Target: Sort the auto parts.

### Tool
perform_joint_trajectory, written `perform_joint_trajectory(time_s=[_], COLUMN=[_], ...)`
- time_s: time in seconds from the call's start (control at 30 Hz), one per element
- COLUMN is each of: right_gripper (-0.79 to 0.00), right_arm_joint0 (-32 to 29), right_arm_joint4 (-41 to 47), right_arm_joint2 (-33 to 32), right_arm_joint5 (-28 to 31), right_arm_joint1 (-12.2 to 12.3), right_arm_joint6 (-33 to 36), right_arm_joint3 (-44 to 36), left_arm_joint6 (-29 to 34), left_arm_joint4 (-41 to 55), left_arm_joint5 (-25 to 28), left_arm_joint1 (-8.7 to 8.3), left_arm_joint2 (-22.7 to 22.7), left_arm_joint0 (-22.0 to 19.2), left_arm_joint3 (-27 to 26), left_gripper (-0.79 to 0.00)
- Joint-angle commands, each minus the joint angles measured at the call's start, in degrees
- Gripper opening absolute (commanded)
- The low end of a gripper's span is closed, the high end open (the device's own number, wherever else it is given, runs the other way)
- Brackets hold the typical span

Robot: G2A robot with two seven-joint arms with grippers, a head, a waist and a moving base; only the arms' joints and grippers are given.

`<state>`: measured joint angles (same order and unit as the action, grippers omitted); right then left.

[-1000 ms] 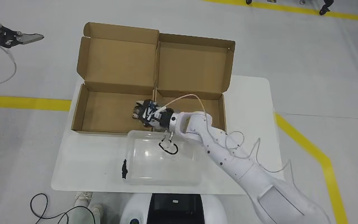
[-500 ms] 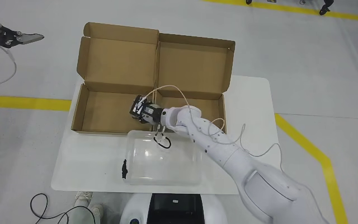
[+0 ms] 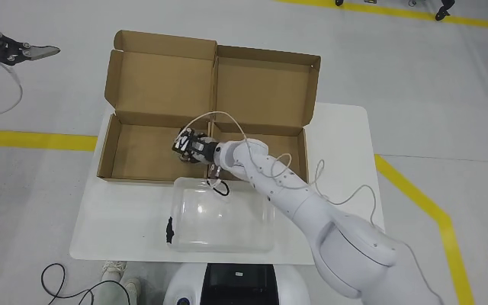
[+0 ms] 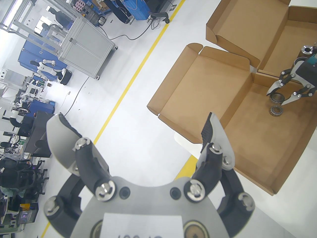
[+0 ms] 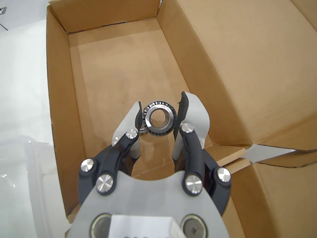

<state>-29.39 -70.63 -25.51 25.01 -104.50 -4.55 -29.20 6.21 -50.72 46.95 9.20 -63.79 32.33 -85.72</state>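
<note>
Bearing (image 5: 159, 121) in right gripper (image 5: 160, 102) fingers over cardboard box (image 5: 104, 70).
Grip is opening; second bearing (image 4: 276, 110) beneath, partly hidden; left gripper (image 4: 133, 118) wide open, empty.

Open floor is available in the left cardboard box (image 3: 133, 152) beyond the right hand (image 5: 161, 101), opening around a roller bearing (image 5: 161, 131); a second bearing (image 4: 276, 111) lies beneath. Access is bounded by the box walls, raised lid (image 3: 164, 80) and the clear plastic bin (image 3: 244, 225) just beside.
</note>
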Motion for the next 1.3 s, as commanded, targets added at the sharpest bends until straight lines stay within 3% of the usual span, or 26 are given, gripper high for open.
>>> perform_joint_trajectory(time_s=[0.0, 0.23, 0.47, 0.63, 0.93, 1.03, 1.1, 1.13, 1.27], right_gripper=[-0.471, -0.449, -0.397, -0.320, -0.363, -0.228, -0.040, 0.000, 0.000], right_arm_joint0=[0.4, 1.2, 1.0, -0.3, -7.1, -11.0, -14.0, -15.7, -22.9], right_arm_joint4=[-0.2, -1.6, -2.2, -3.3, -6.9, -8.4, -9.5, -10.3, -12.4], right_arm_joint2=[0.0, -0.2, -1.4, -3.0, -8.1, -10.9, -13.3, -14.6, -20.1], right_arm_joint5=[-0.2, 0.1, 3.6, 5.9, 8.5, 9.2, 9.4, 9.4, 10.6], right_arm_joint1=[-0.4, -1.4, -1.0, 0.6, 5.9, 8.2, 9.8, 10.6, 13.8], right_arm_joint6=[-0.4, -3.4, -8.8, -12.3, -10.7, -8.6, -6.9, -5.8, -2.1], right_arm_joint3=[0.9, 1.9, -0.7, -4.5, -18.4, -25.0, -30.0, -32.5, -42.7], left_arm_joint6=[0.0, 0.0, 0.0, 0.0, 0.0, 0.0, 0.0, 0.0, 0.0], left_arm_joint4=[0.0, 0.0, 0.0, 0.0, 0.0, 0.0, 0.0, 0.0, 0.0], left_arm_joint5=[0.0, 0.0, 0.0, 0.0, 0.0, 0.0, 0.0, 0.0, 0.0], left_arm_joint1=[0.00, 0.00, 0.00, 0.00, 0.00, 0.00, 0.00, 0.00, 0.00], left_arm_joint2=[0.0, 0.0, 0.0, 0.0, 0.0, 0.0, 0.0, 0.0, 0.0], left_arm_joint0=[0.0, 0.0, 0.0, 0.0, 0.0, 0.0, 0.0, 0.0, 0.0], left_arm_joint3=[0.0, 0.0, 0.0, 0.0, 0.0, 0.0, 0.0, 0.0, 0.0], left_gripper=[0.000, 0.000, 0.000, 0.000, 0.000, 0.000, 0.000, 0.000, 0.000])
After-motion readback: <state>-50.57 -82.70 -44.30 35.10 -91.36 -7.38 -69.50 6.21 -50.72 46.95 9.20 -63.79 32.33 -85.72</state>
